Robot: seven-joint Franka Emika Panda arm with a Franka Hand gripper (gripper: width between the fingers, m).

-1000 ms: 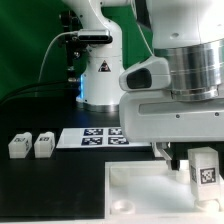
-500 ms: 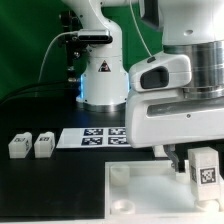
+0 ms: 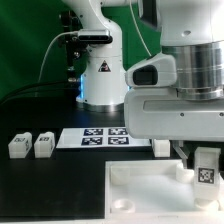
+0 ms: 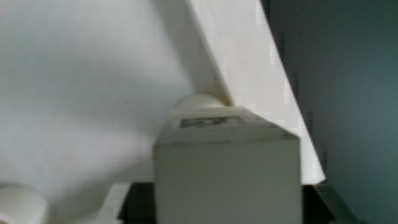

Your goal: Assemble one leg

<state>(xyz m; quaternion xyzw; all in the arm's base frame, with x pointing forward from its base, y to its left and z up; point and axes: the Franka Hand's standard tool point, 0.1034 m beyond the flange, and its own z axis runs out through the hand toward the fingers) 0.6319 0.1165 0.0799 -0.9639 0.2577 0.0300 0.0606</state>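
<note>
Pinching the small white tagged plastic leg [image 3: 206, 174] upright, your claw [image 3: 203, 162] is clamped on it | leg sits over the wide flat white square panel [image 3: 140, 185], at its round corner socket [image 4: 206, 103] | contact with panel: you cannot tell.

**Tags, but no words to read**

No word or number is legible. Black-and-white square tags stand on the marker board [image 3: 97, 137], on the leg [image 3: 206, 173] under the arm, and faintly on two loose legs [image 3: 19, 145] [image 3: 44, 145] on the table [image 3: 50, 190]. A dark triangular sign marks the robot base [image 3: 100, 68], too small to read.
</note>
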